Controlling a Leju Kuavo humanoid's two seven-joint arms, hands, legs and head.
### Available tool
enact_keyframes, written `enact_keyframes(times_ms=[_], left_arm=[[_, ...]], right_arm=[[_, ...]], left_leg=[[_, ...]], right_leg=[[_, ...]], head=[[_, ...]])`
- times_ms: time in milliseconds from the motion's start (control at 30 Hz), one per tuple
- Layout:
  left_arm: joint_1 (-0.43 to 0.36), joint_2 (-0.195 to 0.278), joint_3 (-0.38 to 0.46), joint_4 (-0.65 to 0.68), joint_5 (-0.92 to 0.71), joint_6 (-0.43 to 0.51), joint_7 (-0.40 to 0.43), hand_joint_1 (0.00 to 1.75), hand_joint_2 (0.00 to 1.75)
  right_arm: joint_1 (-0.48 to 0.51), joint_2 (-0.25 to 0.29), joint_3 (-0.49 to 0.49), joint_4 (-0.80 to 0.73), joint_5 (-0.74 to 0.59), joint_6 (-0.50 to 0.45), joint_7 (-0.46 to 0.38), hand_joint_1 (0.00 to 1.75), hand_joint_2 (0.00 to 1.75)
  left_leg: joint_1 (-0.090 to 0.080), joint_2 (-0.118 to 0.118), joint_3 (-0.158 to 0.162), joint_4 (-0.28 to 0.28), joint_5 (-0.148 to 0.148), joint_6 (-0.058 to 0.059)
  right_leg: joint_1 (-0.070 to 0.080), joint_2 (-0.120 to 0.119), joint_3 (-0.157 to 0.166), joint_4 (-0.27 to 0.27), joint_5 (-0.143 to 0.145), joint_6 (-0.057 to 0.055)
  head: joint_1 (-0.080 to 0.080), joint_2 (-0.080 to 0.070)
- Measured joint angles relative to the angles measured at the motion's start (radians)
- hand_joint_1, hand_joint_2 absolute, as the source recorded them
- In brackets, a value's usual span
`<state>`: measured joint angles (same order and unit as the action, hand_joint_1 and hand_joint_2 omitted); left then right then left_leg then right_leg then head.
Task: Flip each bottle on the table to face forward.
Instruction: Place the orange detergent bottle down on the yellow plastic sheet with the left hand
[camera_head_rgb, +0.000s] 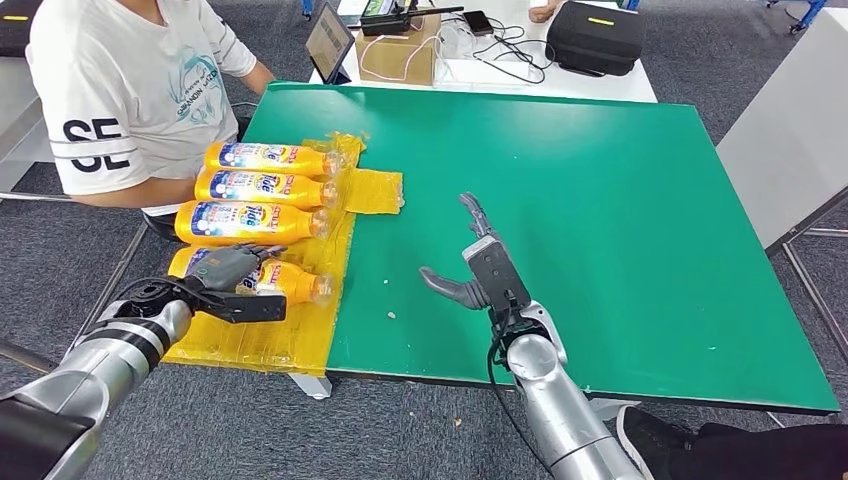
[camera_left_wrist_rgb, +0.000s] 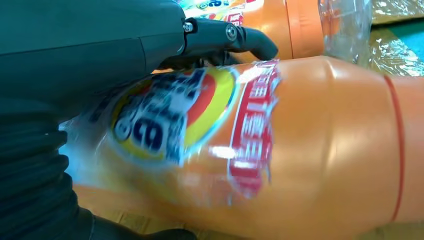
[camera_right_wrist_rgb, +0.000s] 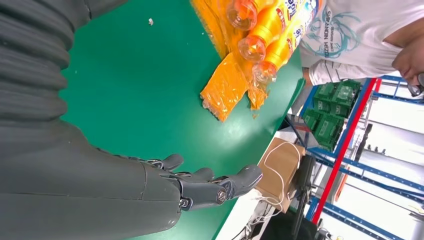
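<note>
While the left hand (camera_head_rgb: 228, 268) lies over the nearest bottle (camera_head_rgb: 280, 281), its fingers (camera_left_wrist_rgb: 235, 39) are open across the label, so it does not grip the orange body where that bottle rests on the yellow plastic sheet (camera_head_rgb: 270, 335) at the table's (camera_head_rgb: 600, 200) left edge. The label already shows upward in the left wrist view, so I judge the step to be rolling this bottle until its front faces squarely forward. Doing that well calls for a firm wrap around the smooth, rounded body, a slow roll about the long axis, and keeping the neck from swinging into the neighbour. Just beyond the hand lie three more bottles (camera_head_rgb: 262, 190) side by side, necks pointing the same way, labels up. Off to the side, over bare green table, the right hand (camera_head_rgb: 470, 270) hovers with fingers spread and holds nothing. Farther off, a person in a white shirt (camera_head_rgb: 130, 90) sits beside the bottles.
</note>
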<state>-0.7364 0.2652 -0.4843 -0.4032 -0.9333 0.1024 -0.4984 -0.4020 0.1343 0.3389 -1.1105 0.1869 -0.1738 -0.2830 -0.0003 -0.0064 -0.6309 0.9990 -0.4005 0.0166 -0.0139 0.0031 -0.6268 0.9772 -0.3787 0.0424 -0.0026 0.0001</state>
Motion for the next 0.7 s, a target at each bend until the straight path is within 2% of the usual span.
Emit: enact_keyframes(times_ms=[400,533,700], left_arm=[[0.039,-0.015,0.047,-0.001,0.077,0.099,-0.038,0.0,1.75],[0.071,-0.021,0.088,-0.019,0.133,0.143,-0.086,0.0,0.0],[0.117,-0.024,0.172,-0.079,0.226,0.112,-0.165,0.0,0.0]], right_arm=[[-0.001,-0.001,0.003,0.0,0.004,0.005,0.006,0.0,1.75],[-0.001,-0.002,0.003,0.0,0.006,0.003,0.006,0.0,1.75],[0.0,-0.005,0.003,0.0,0.008,0.002,0.004,0.0,1.75]], left_leg=[[0.0,-0.002,0.002,0.0,0.0,0.0],[0.0,-0.002,0.002,0.0,0.0,0.0],[0.0,-0.002,0.001,0.0,0.0,0.0]], right_leg=[[0.0,-0.001,0.002,0.0,0.0,0.0],[0.0,-0.001,0.002,0.0,0.0,0.0],[0.0,-0.001,0.001,0.0,0.0,0.0]], head=[[0.0,0.0],[0.0,0.0],[0.0,0.0]])
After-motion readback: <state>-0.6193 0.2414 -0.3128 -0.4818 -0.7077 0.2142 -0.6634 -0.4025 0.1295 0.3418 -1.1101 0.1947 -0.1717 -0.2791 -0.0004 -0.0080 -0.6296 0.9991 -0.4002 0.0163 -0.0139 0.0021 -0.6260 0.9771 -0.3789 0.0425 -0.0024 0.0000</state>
